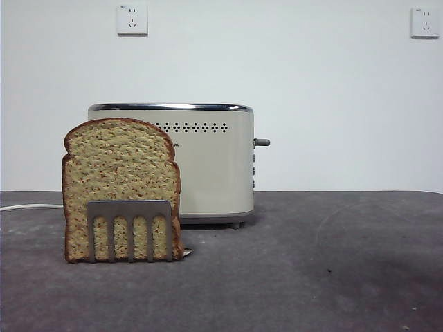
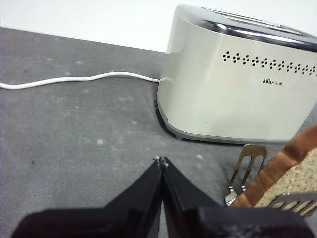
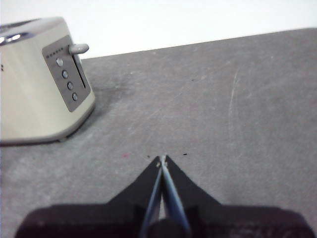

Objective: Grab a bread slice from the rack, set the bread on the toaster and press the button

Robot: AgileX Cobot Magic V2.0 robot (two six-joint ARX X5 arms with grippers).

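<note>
1. The slice of bread stood upright in the rack, in front of the toaster on the table. Nothing held it yet.
2. The left pincer was pressed together and held nothing. The slice was near it, to the side of its tips, with the rack prongs between; the toaster stood further ahead.
3. The right pincer was also pressed together and empty – the toaster's lever and buttons were ahead of it and well apart.
4. The slice looked light, rather stiff and rough, so it should not slip easily, but hard squeezing could dent or crumble it.
5. The best hold, I judged, was the domed top above the rack – jaws on the two flat faces, away from the prongs.
6. A straight upward lift would probably free it; a tilted pull might drag the light rack along.
</note>
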